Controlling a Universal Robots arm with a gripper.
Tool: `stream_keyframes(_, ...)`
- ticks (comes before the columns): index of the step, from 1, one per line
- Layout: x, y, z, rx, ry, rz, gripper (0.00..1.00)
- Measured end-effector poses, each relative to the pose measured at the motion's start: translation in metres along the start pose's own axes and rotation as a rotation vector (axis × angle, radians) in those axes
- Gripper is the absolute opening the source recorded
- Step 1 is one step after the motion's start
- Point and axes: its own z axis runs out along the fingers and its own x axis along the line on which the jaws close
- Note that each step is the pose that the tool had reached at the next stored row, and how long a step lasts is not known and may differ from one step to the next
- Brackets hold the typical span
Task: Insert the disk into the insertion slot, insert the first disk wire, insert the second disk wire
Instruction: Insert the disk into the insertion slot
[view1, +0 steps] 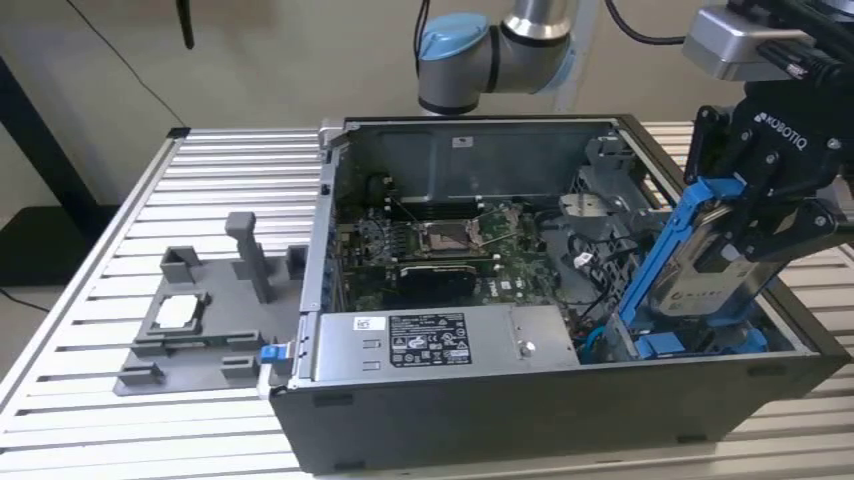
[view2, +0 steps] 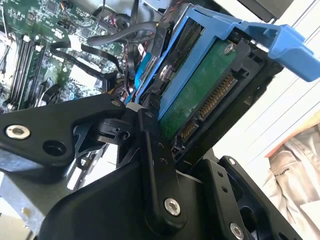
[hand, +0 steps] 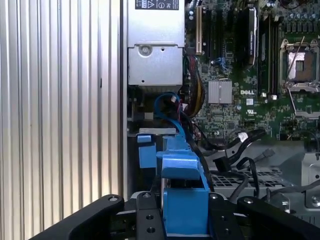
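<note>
The disk (view1: 687, 285) stands steeply tilted over the end of the computer case (view1: 534, 410) at the exterior view's right. Its lower end is down among the blue fittings at the insertion slot (view1: 727, 338) and its upper end is raised well above the case rim. It is not seated flat in the bay, so insertion is judged incomplete.

The end effector (view1: 745, 232) is clamped across the blue carrier, with one finger on each broad face. This grip leaves the lower end free to enter the slot.

In the second wrist view the disk's (view2: 200, 105) green circuit side and bare connector strip face the camera, and no wire is plugged in. The tilt likely serves to feed the leading end under the bay's edge first.

Loose black cables (view1: 594, 265) lie just beside the bay, between it and the motherboard (view1: 454, 250). The grey power-supply box (view1: 427, 345) sits along the near wall of the case. A grey plastic fixture (view1: 200, 330) with upright posts rests on the slatted counter (view1: 80, 400), well apart from the work.
</note>
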Motion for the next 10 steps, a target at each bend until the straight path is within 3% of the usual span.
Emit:
stream_keyframes(2, 0.0001, -0.0007, 0.002, -0.006, 0.0011, 0.0, 0.33)
stream_keyframes(5, 0.0012, -0.0023, 0.0059, -0.0077, -0.0006, 0.0, 0.33)
stream_keyframes(7, 0.0017, -0.0032, 0.006, -0.0145, 0.0002, 0.0, 0.33)
stream_keyframes(10, 0.0018, -0.0042, 0.0102, -0.0162, 0.0, 0.001, 0.33)
